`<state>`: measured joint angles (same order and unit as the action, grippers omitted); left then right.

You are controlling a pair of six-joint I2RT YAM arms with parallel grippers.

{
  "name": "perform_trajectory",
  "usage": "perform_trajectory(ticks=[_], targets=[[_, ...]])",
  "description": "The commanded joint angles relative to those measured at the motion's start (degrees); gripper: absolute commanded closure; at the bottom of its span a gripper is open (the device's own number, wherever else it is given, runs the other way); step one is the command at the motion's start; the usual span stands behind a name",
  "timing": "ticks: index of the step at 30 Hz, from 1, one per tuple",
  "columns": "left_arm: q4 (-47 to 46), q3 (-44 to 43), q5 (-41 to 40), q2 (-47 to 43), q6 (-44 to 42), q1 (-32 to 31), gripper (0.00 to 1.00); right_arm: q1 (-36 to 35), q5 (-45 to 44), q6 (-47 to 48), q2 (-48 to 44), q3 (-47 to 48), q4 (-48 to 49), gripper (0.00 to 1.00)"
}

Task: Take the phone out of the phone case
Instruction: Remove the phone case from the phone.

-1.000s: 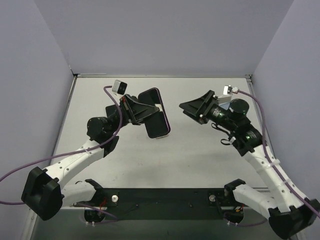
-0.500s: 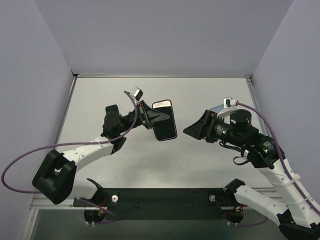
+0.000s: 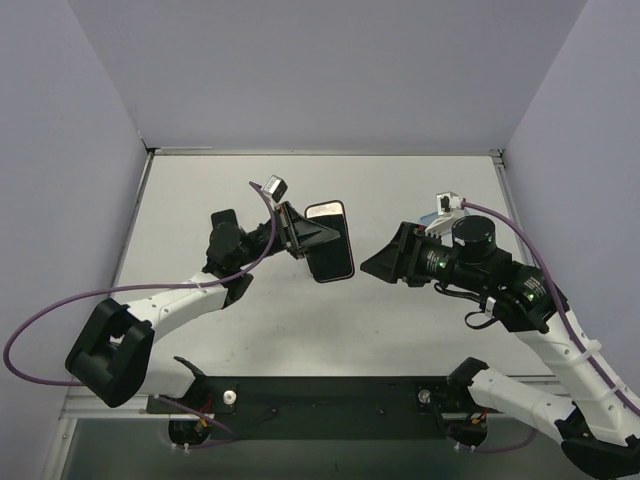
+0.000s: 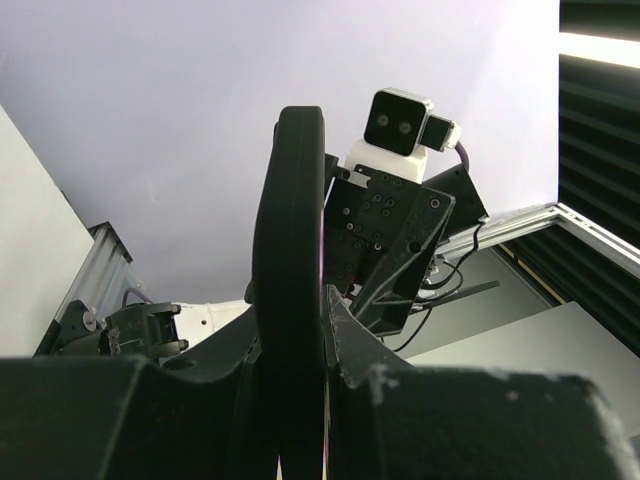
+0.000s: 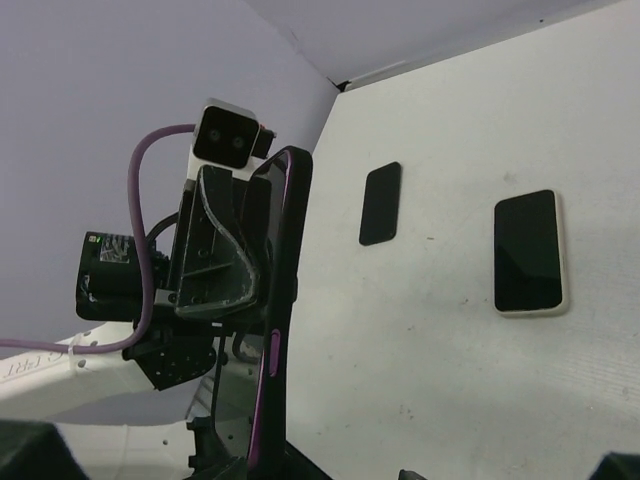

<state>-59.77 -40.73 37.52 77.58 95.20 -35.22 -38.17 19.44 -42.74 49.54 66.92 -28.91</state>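
Phone (image 3: 330, 241) unmoved (right tool (image 3: 380, 258) nearer)

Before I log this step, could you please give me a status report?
Left gripper shut on black phone in pink-edged case, held aloft. Right gripper open, facing it, apart. Nothing between them.

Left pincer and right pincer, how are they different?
The left pincer is shut on the phone, holding it up roughly flat; the right pincer is open and holds nothing. The left pincer points right, while the right pincer points left, at the phone. Both are black and off the table.
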Motion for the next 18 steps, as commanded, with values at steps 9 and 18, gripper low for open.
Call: perform_trajectory(ticks=[9,18], targets=[[-6.06,-2.6,-0.25,-0.5,-0.28,-0.37,1.0,-3.57,-2.65,2.05,2.93,1.2,0.61,0.46],[-6.15,-3.04,-0.34,-1.12,0.07,-0.37,1.0,-4.28,-6.6,2.57,4.25,0.06,-1.15,0.46]])
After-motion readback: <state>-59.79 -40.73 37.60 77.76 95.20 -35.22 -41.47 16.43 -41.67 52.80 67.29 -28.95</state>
